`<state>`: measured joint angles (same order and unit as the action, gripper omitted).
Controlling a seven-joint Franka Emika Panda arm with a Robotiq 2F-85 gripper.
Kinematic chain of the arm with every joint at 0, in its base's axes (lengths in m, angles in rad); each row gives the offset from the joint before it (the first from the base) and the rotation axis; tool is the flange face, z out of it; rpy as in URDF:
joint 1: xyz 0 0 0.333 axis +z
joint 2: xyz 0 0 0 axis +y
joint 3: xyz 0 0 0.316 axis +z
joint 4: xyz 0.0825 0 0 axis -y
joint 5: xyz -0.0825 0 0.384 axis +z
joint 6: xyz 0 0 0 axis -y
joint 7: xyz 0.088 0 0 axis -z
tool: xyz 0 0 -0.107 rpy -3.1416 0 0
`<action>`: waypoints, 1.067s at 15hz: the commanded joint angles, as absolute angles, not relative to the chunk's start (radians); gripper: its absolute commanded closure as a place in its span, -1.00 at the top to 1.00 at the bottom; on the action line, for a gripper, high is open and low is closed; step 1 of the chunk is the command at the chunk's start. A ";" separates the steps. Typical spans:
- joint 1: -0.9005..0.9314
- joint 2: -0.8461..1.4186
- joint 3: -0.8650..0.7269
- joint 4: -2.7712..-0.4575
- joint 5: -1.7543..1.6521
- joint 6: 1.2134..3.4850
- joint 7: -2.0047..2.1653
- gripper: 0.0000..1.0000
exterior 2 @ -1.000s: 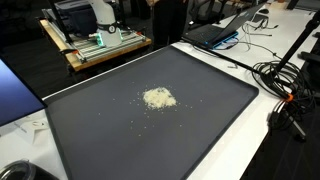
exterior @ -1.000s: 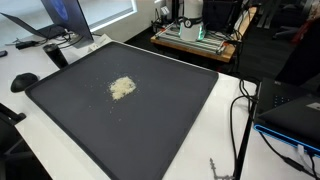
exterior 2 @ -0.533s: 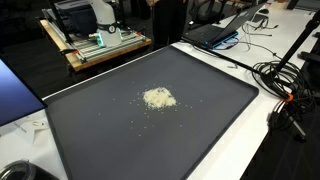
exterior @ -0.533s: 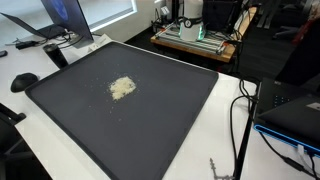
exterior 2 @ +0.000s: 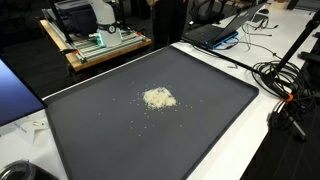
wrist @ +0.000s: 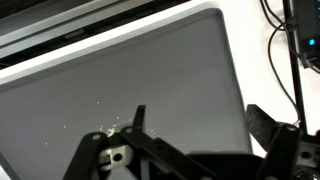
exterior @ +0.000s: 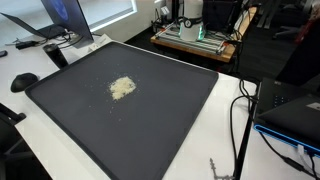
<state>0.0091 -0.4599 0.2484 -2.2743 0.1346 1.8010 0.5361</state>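
Dark mat [exterior: 160, 125], crumb pile [exterior: 122, 88] well inside its edges, hand [wrist: 200, 128] open above

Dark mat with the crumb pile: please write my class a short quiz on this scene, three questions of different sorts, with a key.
1. True or false: the pile of pale crumbs lies on the dark mat, near its middle.
2. Pick one. In the wrist view, the gripper is: A) shut on a sponge; B) open and holding nothing; C) shut on a cable.
3. Fill the gap: in an exterior view, the black cables lie beside the mat on the white ____.

Key
1. True.
2. B.
3. table.
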 commanded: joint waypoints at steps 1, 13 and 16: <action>-0.001 -0.412 0.247 -2.317 0.099 1.890 0.592 1.00; 0.007 -0.225 0.228 -2.361 -0.036 2.065 0.768 1.00; 0.012 -0.168 0.221 -2.336 -0.050 2.075 0.779 1.00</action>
<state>-0.0046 -0.2254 0.2380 -2.3678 -0.0127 2.0581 0.7440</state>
